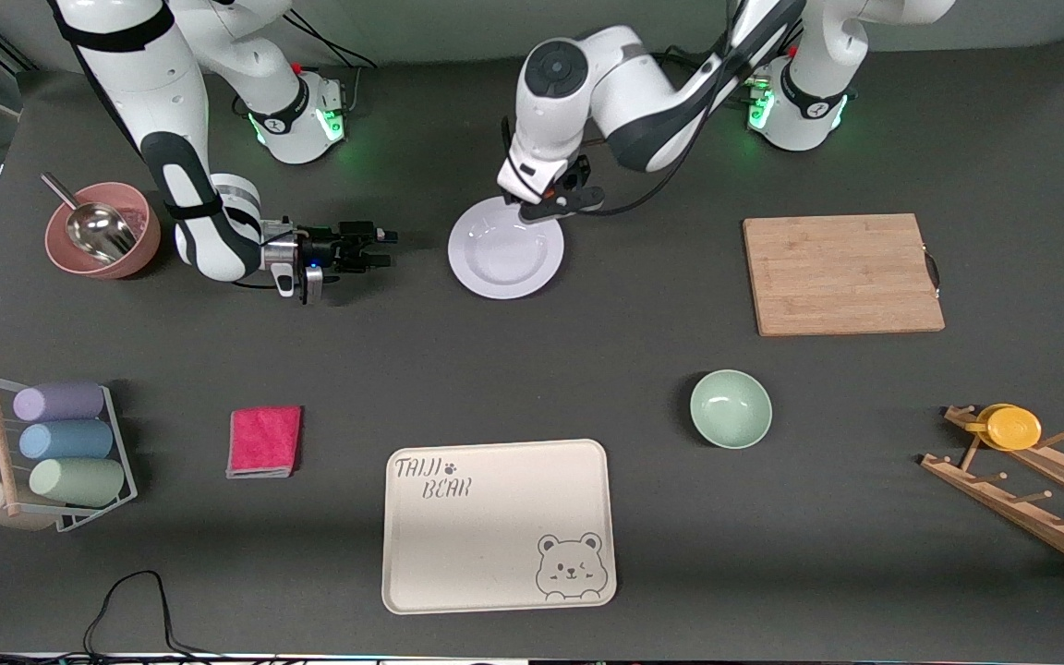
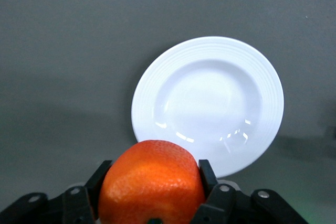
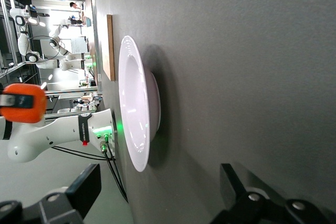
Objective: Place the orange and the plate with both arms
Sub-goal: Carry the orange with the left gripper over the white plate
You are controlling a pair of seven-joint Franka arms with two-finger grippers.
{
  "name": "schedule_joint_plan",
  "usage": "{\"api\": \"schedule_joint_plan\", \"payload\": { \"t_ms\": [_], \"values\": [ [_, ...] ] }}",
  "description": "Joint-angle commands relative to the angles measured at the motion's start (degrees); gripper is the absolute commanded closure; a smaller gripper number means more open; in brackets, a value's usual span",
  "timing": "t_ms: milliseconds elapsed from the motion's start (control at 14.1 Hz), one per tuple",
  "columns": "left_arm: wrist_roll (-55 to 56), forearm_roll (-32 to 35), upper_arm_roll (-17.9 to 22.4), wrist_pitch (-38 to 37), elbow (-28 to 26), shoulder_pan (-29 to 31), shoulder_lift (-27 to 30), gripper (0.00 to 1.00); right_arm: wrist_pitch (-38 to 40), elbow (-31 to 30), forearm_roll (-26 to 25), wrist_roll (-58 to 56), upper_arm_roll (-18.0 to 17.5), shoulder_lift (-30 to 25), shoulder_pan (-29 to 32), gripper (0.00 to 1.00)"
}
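Between the left gripper's (image 2: 152, 192) clenched jaws, the orange (image 2: 151, 182) is hanging above the white plate's (image 2: 210, 103) rim, ready for dropping; right gripper (image 1: 382, 248) is waiting beside, jaws released.

A rectangular bamboo cutting board (image 1: 841, 274) lies toward the left arm's end of the dark grey counter (image 1: 643, 369). Nearer the front camera sit a pale green bowl (image 1: 731, 408) and a cream rectangular tray with a bear drawing (image 1: 498, 525). A folded pink cloth (image 1: 264, 441) lies beside a wire rack of pastel cylinders (image 1: 56, 443). A terracotta bowl holds a metal scoop (image 1: 93, 226). A yellow cup (image 1: 1010, 427) rests on a wooden peg rack (image 1: 1040, 494).
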State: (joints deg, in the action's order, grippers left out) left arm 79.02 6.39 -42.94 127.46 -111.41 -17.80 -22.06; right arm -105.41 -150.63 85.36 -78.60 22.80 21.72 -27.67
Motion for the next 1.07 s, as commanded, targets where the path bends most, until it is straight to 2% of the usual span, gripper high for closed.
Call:
{"api": "schedule_joint_plan", "payload": {
  "t_ms": [0, 213, 355, 427, 498, 711, 782, 853, 995],
  "values": [
    [6.7, 8.9, 0.8, -1.8, 10.4, -3.2, -10.8, 0.93, 1.3, 0.6, 1.6, -1.7, 0.2, 1.0, -0.2, 0.01],
    [9.9, 14.5, 2.2, -1.0, 12.1, -6.3, -15.3, 0.92, 1.2, 0.7, 1.6, -1.7, 0.2, 1.1, -0.2, 0.29],
    [10.3, 14.7, 6.5, 1.5, 12.5, -10.9, -17.1, 0.90, 1.3, 0.7, 1.6, -1.6, 0.2, 1.0, -0.2, 0.53],
    [10.9, 14.4, 9.2, 2.8, 13.1, -13.6, -17.6, 0.90, 1.3, 0.7, 1.6, -1.7, 0.2, 1.0, -0.2, 0.57],
    [11.1, 14.4, 10.8, 3.8, 13.6, -15.4, -18.3, 0.89, 1.3, 0.7, 1.6, -1.7, 0.2, 1.0, -0.2, 0.57],
    [11.2, 14.8, 11.5, 4.8, 13.6, -16.7, -19.5, 0.78, 1.2, 0.8, 1.6, -2.0, 0.2, 1.4, -0.2, 0.57],
    [11.1, 14.9, 11.5, 4.8, 13.7, -16.9, -19.8, 0.63, 1.2, 1.0, 1.6, -2.3, 0.2, 1.7, -0.2, 0.57],
    [11.1, 14.9, 11.6, 4.8, 13.7, -17.1, -19.9, 0.55, 1.2, 1.0, 1.8, -3.0, 0.2, 2.1, -0.2, 0.57],
    [11.0, 15.0, 11.7, 4.5, 13.7, -17.3, -20.0, 0.00, 1.3, 1.7, 3.3, -5.6, 0.1, 4.0, -0.2, 0.57]
  ]
}}
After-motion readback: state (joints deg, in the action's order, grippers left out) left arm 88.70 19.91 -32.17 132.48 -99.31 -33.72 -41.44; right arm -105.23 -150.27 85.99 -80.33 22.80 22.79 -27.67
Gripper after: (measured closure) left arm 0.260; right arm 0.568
